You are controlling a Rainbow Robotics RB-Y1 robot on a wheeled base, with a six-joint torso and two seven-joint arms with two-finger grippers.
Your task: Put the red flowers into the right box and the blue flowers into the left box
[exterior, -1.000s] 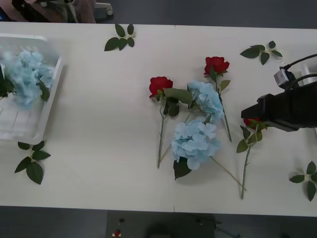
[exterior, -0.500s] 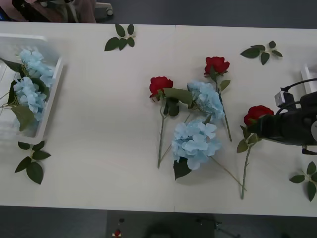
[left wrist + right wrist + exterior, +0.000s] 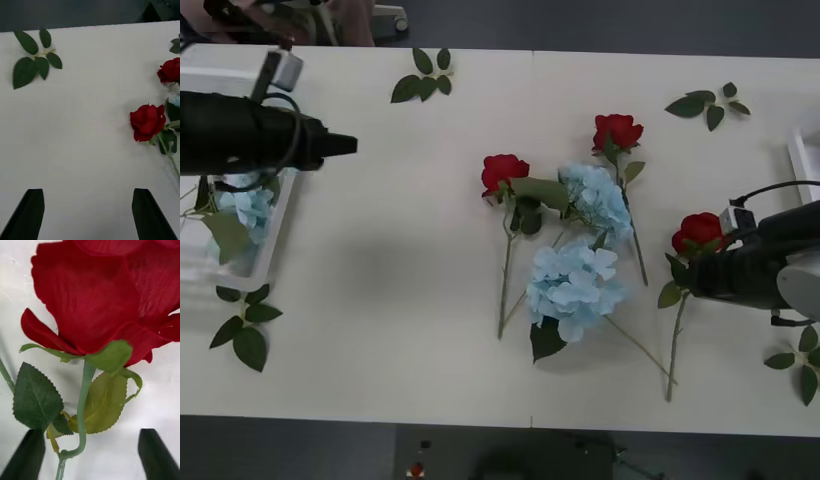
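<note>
Tool (image 3: 90, 455) agape w/ rose (image 3: 108, 292) between

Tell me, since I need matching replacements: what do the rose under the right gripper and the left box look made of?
The rose under the open right gripper looks like woven fabric: fine cloth weave on matte petals, with a smooth, probably plastic, stem. The left box looks like white moulded plastic, judging by its thin, even wall; its finish is hard to tell.
</note>
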